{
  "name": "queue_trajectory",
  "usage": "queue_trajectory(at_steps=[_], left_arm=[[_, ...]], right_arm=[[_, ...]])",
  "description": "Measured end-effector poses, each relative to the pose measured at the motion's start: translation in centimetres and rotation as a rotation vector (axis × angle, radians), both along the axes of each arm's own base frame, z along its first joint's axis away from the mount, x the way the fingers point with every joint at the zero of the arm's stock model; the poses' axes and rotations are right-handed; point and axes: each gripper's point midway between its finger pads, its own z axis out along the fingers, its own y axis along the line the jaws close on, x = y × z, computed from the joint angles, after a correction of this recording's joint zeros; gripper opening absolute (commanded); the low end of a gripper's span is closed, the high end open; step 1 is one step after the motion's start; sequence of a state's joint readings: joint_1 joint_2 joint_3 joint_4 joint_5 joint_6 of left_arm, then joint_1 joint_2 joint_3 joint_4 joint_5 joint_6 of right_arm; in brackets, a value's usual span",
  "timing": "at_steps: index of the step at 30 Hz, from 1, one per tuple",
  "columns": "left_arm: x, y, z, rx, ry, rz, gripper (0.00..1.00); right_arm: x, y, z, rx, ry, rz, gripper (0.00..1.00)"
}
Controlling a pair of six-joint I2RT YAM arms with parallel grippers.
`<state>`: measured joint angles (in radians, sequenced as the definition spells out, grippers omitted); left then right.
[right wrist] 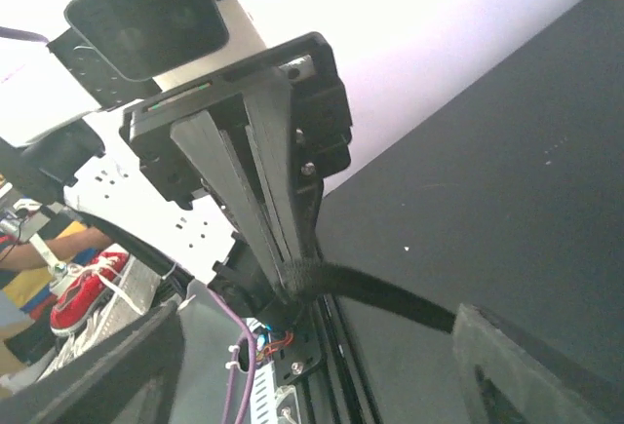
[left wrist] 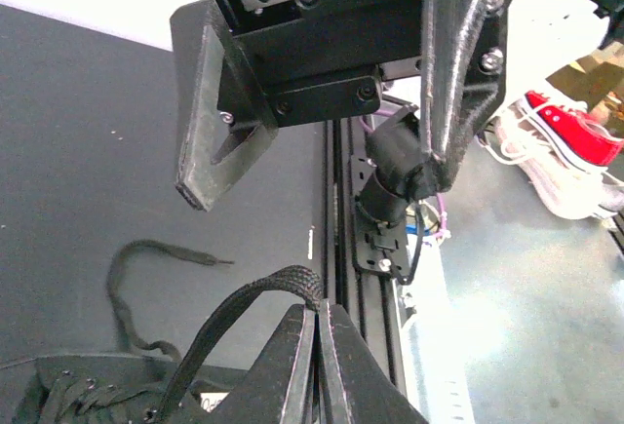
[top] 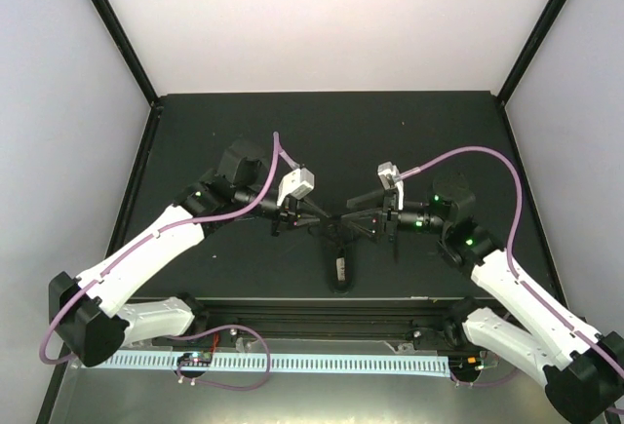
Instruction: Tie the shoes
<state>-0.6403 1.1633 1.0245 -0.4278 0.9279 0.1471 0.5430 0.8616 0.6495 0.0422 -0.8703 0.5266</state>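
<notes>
The black shoe (top: 338,266) lies on the desk (top: 244,132) just past the near rail (top: 322,309). Above it the left gripper (left wrist: 319,351) has its jaws pinched on a lace loop (left wrist: 255,297), while the right gripper (top: 359,217) faces it, jaws wide. I'd close the right squarely on that loop before either arm pulls (black lace hides on matte black desk); pale walls (top: 322,15) stand behind.

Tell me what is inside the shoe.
In the top view, the opening of the shoe shows only a small pale patch on dark lining. Everything further toward the toe is covered by the shoe's own upper, so it cannot be seen.
</notes>
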Motion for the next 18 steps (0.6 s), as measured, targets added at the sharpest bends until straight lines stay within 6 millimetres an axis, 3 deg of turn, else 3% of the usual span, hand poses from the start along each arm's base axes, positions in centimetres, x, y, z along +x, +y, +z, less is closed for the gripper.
queue_trajectory(at_steps=[4,18], left_arm=[[-0.8,-0.3,-0.1,-0.001,0.006,-0.036,0.02],[-1.7,-0.7,-0.6,0.013,0.017,-0.072,0.02]], right_arm=[[-0.4,0.6,0.6,0.016,-0.004,0.040,0.64],[-1.4,2.3,-0.5,0.001,0.047,0.120,0.31]])
